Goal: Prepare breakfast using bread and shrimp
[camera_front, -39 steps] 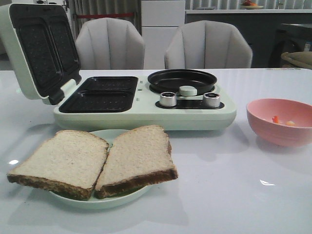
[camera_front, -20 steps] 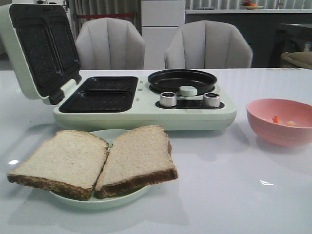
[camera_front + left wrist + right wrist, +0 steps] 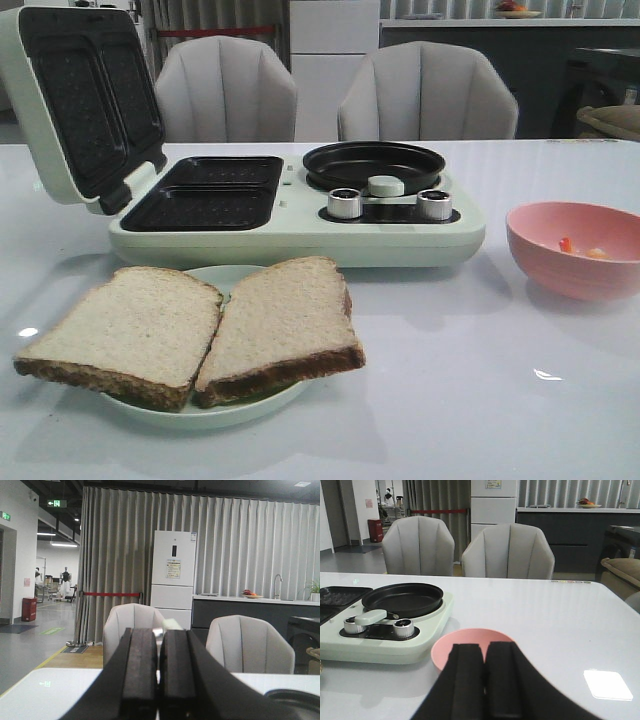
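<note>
Two slices of bread (image 3: pixel 190 325) lie side by side on a pale green plate (image 3: pixel 205 412) at the front left of the table. Small orange and pale shrimp (image 3: pixel 578 247) pieces sit inside a pink bowl (image 3: pixel 575 250) at the right. Neither arm shows in the front view. My left gripper (image 3: pixel 159 670) is shut with nothing between its fingers, held above the table and facing the chairs. The right gripper (image 3: pixel 484 680) is also shut and empty, just in front of the pink bowl (image 3: pixel 470 640), whose inside it hides.
A pale green breakfast maker (image 3: pixel 290 215) stands behind the plate, its lid (image 3: pixel 75 100) propped open over two black sandwich plates (image 3: pixel 205 195). A round black pan (image 3: pixel 373 165) and two silver knobs (image 3: pixel 345 203) sit on its right half. Two grey chairs (image 3: pixel 330 95) stand behind the table.
</note>
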### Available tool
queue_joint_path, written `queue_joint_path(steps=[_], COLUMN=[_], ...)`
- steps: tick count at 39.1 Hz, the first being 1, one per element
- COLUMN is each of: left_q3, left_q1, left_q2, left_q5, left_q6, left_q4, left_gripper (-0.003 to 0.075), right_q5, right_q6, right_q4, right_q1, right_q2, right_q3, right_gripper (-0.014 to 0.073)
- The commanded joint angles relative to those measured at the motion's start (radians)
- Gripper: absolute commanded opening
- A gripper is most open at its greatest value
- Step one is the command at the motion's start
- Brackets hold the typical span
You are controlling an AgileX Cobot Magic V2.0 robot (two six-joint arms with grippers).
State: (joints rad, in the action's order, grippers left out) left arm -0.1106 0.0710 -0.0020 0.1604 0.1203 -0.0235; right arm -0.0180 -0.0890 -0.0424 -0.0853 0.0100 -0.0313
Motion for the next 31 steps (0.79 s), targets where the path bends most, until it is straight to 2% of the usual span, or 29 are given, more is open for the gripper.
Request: queue_joint_path(steps=[1,8,24,27,31], left_q3=[-0.141,-0.295,-0.297,-0.309,-0.328], left_q1=[-0.002,-0.002,-0.002,-0.002,-0.002], left_q2=[0.054,0.167,0.252,0.264,0.283], left_q5=[-0.070,-0.313,-0.317,-0.336,-0.339], left_q6=[0.009,0.009,0.009,0.009,0.009], left_q4=[0.013,0.042,0.083,0.083,0.083], left_gripper=[0.0114,0.0114,0.0120,0.0144,0.0227], right_q5=[-0.086,-0.086,-0.086,-0.086,-0.086], right_q6=[0.004,0.004,0.004,0.004,0.004], right_q4=[-0.009,-0.009,-0.009,-0.009,-0.009], right_q1=[0.003,0.003,0.003,0.003,0.003], right_q2=[0.022,0.022,0.022,0.022,0.022], right_q3=[0.021,0.021,0.021,0.021,0.021], right_gripper=[0.0137,0.0137,0.0137,0.0137,0.0137])
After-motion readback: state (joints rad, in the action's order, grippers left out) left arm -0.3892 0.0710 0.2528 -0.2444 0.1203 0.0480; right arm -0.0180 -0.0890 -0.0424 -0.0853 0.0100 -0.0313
